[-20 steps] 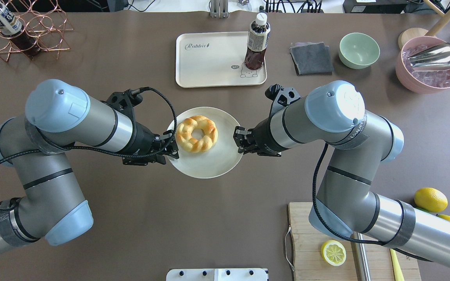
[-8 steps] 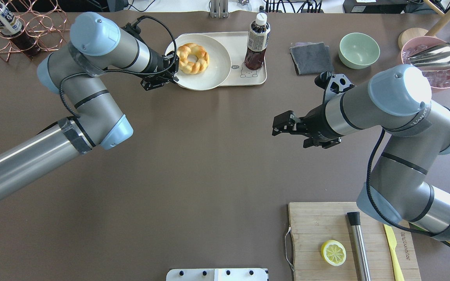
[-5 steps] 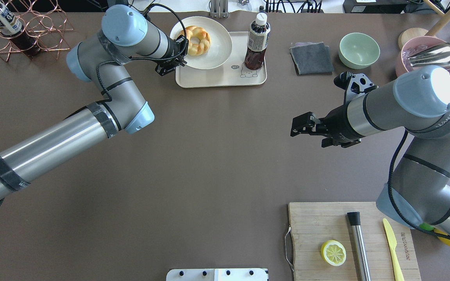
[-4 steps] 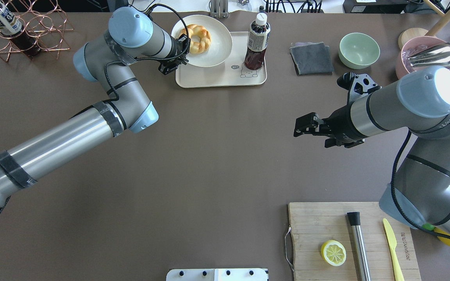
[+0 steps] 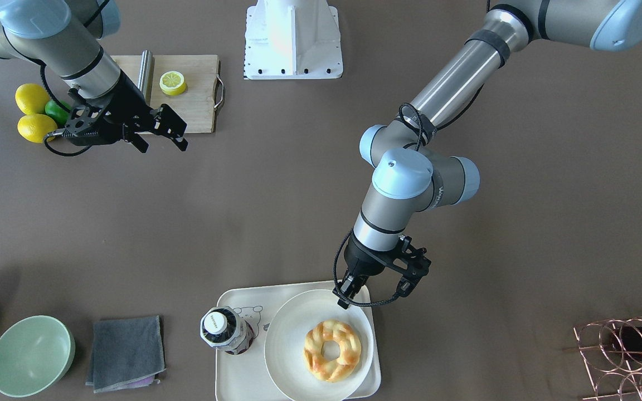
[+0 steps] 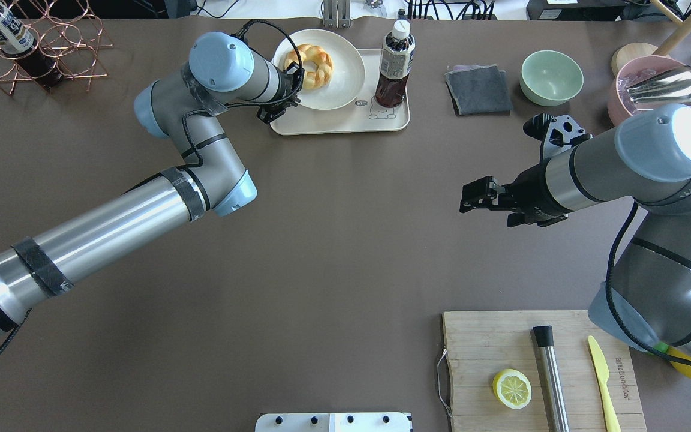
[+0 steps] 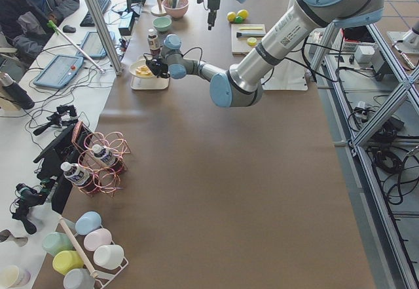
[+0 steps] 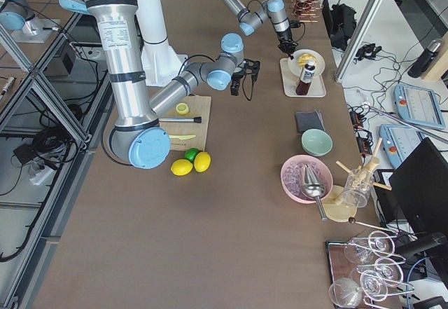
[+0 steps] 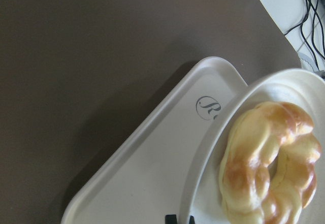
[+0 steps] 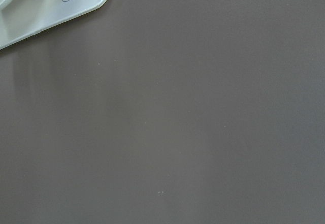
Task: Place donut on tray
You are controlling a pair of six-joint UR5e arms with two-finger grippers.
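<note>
The donut [image 6: 308, 58] is a golden braided ring lying on a round white plate [image 6: 342, 81]. The plate is over the left half of the cream tray [image 6: 345, 120] and overhangs its far edge. My left gripper [image 6: 285, 96] is shut on the plate's near-left rim. In the front view the left gripper [image 5: 344, 295] pinches the plate [image 5: 287, 345] with the donut [image 5: 332, 350] on it over the tray [image 5: 237, 379]. The left wrist view shows the donut [image 9: 269, 158], the plate [image 9: 284, 84] and the tray [image 9: 152, 153]. My right gripper [image 6: 470, 198] is open and empty over bare table.
A dark drink bottle [image 6: 394, 63] stands on the tray's right side. A grey cloth [image 6: 478, 89], a green bowl [image 6: 551, 77] and a pink ice bowl [image 6: 660, 90] lie to the right. A cutting board [image 6: 483, 360] with a lemon half [image 6: 511, 388] is near right. A copper rack [image 6: 39, 48] is far left.
My left gripper carried the plate with the donut from the table's middle to over the tray. My right gripper let go of the plate's rim and drew back to the right.
</note>
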